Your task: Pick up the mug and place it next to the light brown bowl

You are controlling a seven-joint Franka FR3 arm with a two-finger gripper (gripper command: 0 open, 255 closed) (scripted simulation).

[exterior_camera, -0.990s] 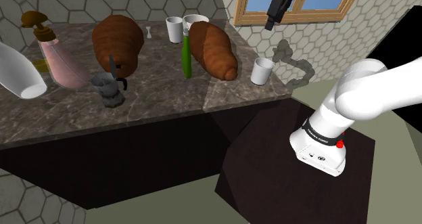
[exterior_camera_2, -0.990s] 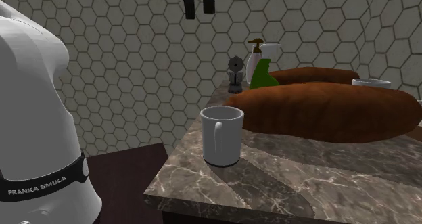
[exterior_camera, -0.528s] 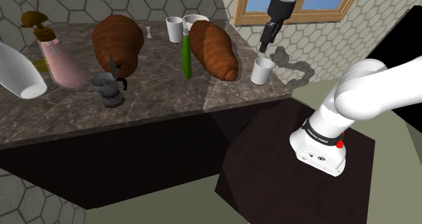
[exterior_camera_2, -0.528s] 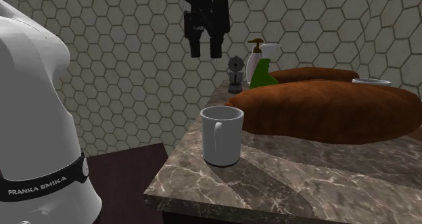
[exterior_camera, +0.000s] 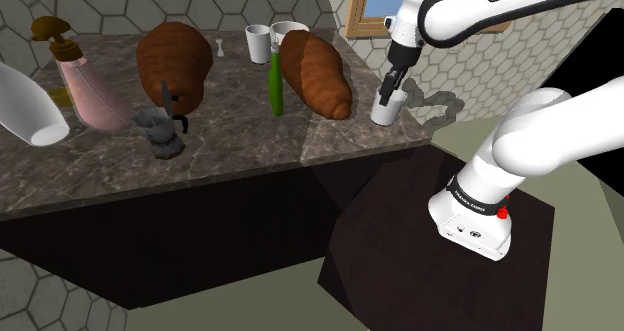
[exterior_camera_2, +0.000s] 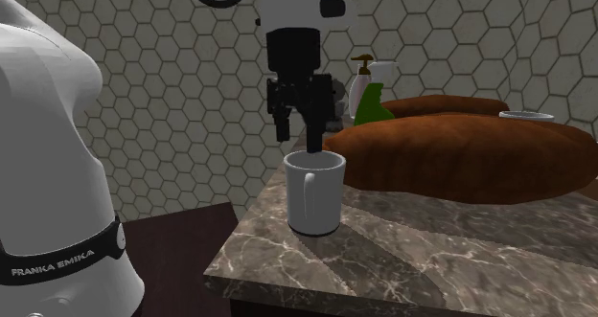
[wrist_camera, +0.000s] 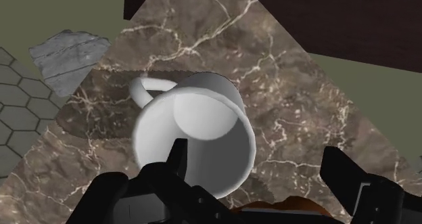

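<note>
The gripper hangs wide open, holding nothing. Directly beneath it a white mug stands upright, with one finger over its mouth and the other out beyond its wall. Under the gripper lies a brown marbled countertop, and behind it a hexagon-tiled wall.

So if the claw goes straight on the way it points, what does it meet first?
The white mug: the open claw seems to straddle its wall, one finger heading inside the cup. Depth is hard to judge.
</note>
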